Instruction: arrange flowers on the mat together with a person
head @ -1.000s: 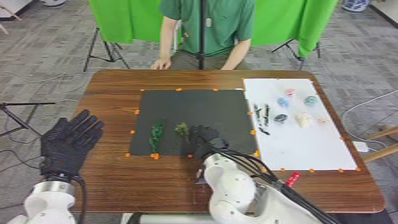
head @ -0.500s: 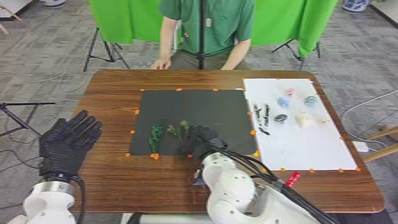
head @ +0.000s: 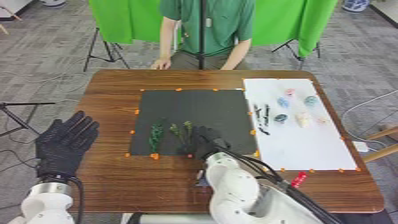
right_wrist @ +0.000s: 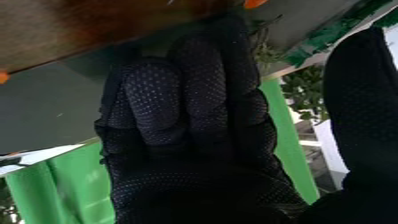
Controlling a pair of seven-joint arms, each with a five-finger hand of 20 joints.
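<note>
Grey carpet tiles (head: 53, 75), green backdrop (head: 133, 22), brown wooden tabletop (head: 111, 185). Clock directions from centre of dark mat (head: 191, 102), 12 = far side.

Left robot hand (head: 64, 147): off the mat, near 8 to 9 o'clock, fingers straight, holding nothing.

Leafy green fern stem (head: 155, 137): flat on mat, 8 o'clock, roughly upright to the near edge. Just beside it, thin budded sprigs (head: 187, 128), 7 o'clock, fanned slightly, lower ends close to the glove.

Right robot hand (head: 207, 141): over mat, 5 to 6 o'clock. Fingers relaxed, thumb well apart in the wrist view; no grip on anything seen.

White sheet (head: 306, 150) around 3 o'clock. Dark twigs (head: 261, 118) along its mat side; then dark teal flower head (head: 281, 118), blue one (head: 283, 101), pink one (head: 290, 92), cream one (head: 302, 119), teal one (head: 310, 100).

Progress: early, I'd say. Greenery placed; twigs and blooms remain on the sheet. Next probably: clear the sprigs without dragging them, then add blooms.
</note>
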